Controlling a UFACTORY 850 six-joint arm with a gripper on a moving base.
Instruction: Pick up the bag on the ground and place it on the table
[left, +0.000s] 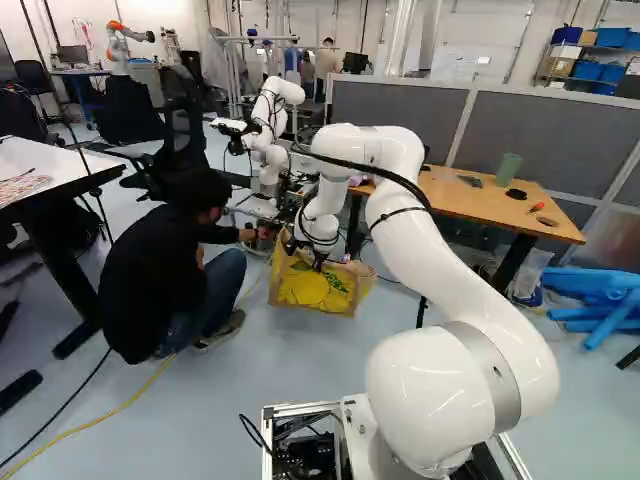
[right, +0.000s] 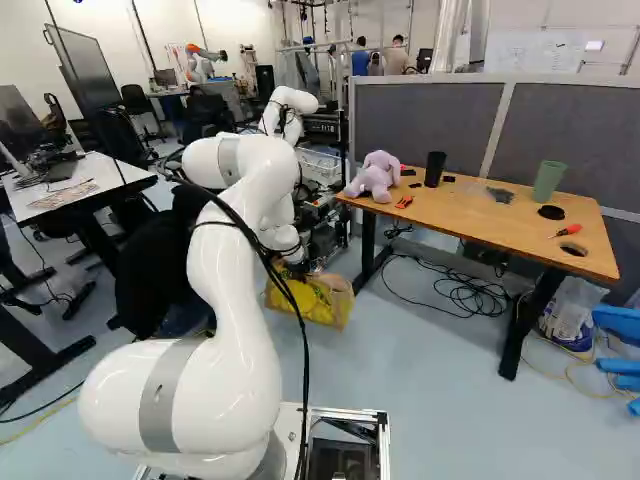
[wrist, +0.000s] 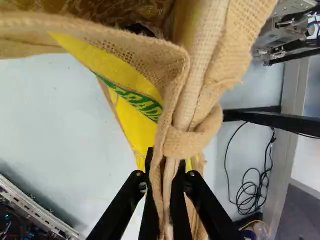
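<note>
Well, there's one bag (left: 315, 285), yellow-fronted burlap, and one gripper (left: 318, 261) clamped on it, a strip of its burlap pinched between both fingers. It hangs by the floor (left: 350, 380), well short of the desk (right: 480, 212); I can't tell whether its bottom touches down.

One person (left: 155, 275) crouches right beside it, one hand (left: 248, 234) out near it. Just beyond stands another robot (left: 275, 120).

The desk carries one lilac plush toy (right: 372, 180), two cups, a dark one (right: 434, 168) and a green one (right: 548, 182), one red screwdriver (right: 568, 230), one black disc (right: 551, 212) and a few small bits. It's wooden-topped, with dark legs and loose cables (right: 470, 295) beneath.

Grey partition panels (left: 400, 120) run behind it, blue tubes (left: 610, 300) lie past its right end, and a white table (left: 50, 160) stands at the left of the left base view.
</note>
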